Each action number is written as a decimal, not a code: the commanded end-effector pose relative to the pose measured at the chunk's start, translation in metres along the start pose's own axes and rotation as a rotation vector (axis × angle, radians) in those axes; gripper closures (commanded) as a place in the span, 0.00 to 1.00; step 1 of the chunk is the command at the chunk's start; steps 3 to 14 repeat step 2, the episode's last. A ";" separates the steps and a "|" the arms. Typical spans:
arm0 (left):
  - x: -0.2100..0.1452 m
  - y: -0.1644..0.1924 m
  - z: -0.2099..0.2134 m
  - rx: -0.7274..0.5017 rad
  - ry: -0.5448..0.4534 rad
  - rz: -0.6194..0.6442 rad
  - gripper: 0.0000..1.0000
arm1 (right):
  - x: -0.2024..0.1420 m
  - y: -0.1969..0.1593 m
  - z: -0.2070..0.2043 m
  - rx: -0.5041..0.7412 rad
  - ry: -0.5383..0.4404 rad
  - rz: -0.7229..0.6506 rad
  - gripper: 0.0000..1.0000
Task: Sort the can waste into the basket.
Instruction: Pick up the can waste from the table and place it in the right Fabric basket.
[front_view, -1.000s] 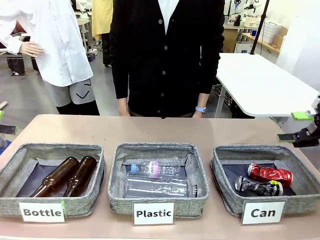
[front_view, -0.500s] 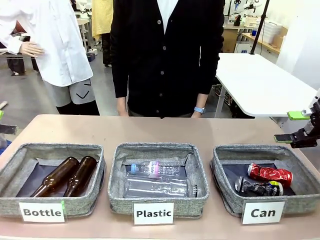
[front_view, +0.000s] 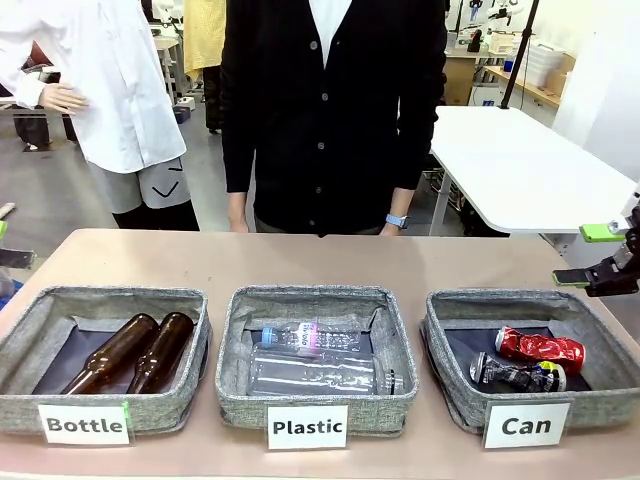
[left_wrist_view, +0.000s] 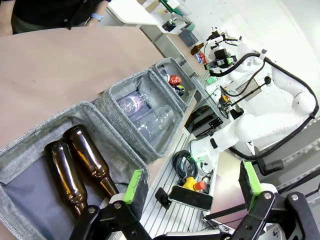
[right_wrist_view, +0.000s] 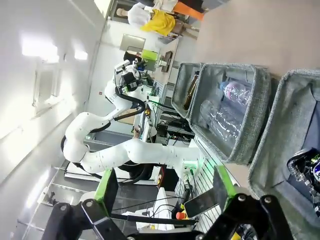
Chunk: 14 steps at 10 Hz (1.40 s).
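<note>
Red can (front_view: 541, 347): crushed, lying in Can basket (front_view: 446, 382), rear of dark lining.
Dark can (front_view: 518, 374): crushed, just in front of red can, same basket.
Can basket: rightmost of three on worktop (front_view: 300, 262), white "Can" label at front.
Right gripper (front_view: 598, 255): fingers spread, nothing between them; hanging above basket's far right corner, well clear of both cans.
Left gripper (left_wrist_view: 192, 184): fingers spread, empty; over near edge of Bottle basket (left_wrist_view: 30, 142), cans far off at row's other end.
Person (front_view: 333, 110): standing at far side.
</note>
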<state>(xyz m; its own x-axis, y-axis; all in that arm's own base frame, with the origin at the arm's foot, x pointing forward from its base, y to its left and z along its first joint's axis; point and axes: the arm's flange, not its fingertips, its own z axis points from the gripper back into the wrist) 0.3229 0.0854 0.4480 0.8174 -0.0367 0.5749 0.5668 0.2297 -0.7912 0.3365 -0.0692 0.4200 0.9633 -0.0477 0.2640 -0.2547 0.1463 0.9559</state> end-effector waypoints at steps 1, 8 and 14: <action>0.001 -0.002 0.001 -0.002 -0.008 0.002 0.05 | 0.002 0.000 0.003 0.006 0.010 0.021 0.00; 0.001 -0.002 0.001 -0.002 -0.008 0.002 0.05 | 0.002 0.000 0.003 0.006 0.010 0.021 0.00; 0.001 -0.002 0.001 -0.002 -0.008 0.002 0.05 | 0.002 0.000 0.003 0.006 0.010 0.021 0.00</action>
